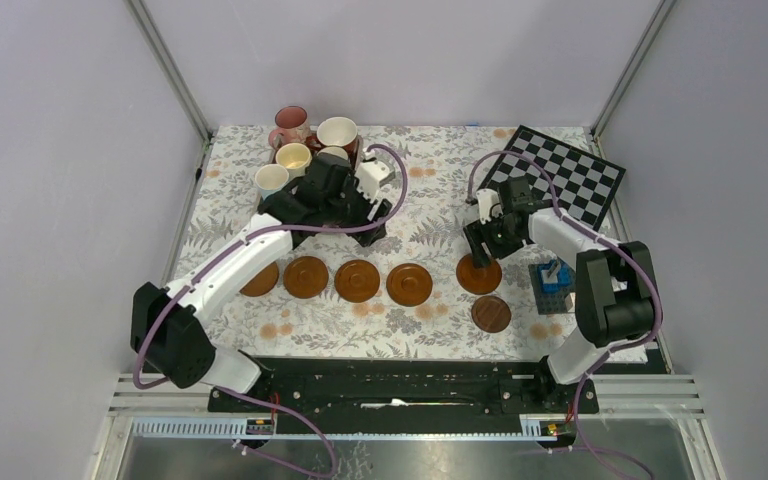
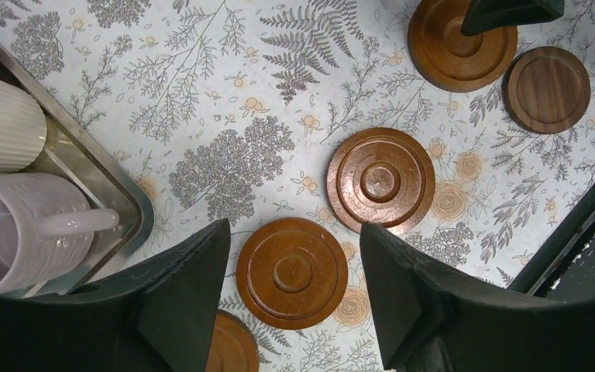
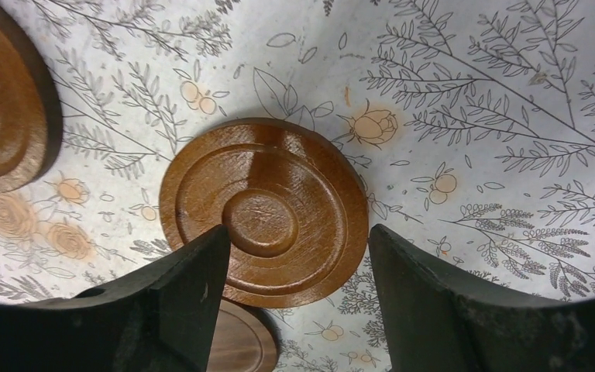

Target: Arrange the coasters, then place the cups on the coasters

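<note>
Beside the tray (image 2: 85, 147) of cups (image 2: 15, 240) the left tool (image 2: 294, 232) is hovering wide and empty, while well away from that tray the right tool (image 3: 298, 232) is straddling a coaster (image 3: 279, 178), parted.

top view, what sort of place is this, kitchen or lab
Most likely a robot test cell, not a kitchen: plain walls and metal frame posts box in the table, a left arm and right arm are bolted at its near edge, and it holds staged props: coasters, cups, a chessboard.
</note>
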`<move>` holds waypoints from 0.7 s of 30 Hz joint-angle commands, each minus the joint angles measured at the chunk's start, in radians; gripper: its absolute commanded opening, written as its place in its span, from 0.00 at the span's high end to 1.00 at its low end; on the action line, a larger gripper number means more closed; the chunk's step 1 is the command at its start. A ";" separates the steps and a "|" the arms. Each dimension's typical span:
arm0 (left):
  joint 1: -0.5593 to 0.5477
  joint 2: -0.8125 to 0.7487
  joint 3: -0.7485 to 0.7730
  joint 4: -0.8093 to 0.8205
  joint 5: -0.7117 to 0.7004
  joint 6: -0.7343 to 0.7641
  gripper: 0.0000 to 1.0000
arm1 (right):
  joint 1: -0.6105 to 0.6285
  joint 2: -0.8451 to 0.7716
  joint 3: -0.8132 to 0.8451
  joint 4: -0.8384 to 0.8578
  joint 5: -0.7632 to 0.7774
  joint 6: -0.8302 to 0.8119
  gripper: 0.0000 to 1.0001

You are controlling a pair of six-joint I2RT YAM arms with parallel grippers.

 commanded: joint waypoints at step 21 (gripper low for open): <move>0.052 -0.081 -0.032 0.010 0.051 -0.026 0.32 | 0.109 0.070 -0.017 -0.005 0.002 -0.077 0.52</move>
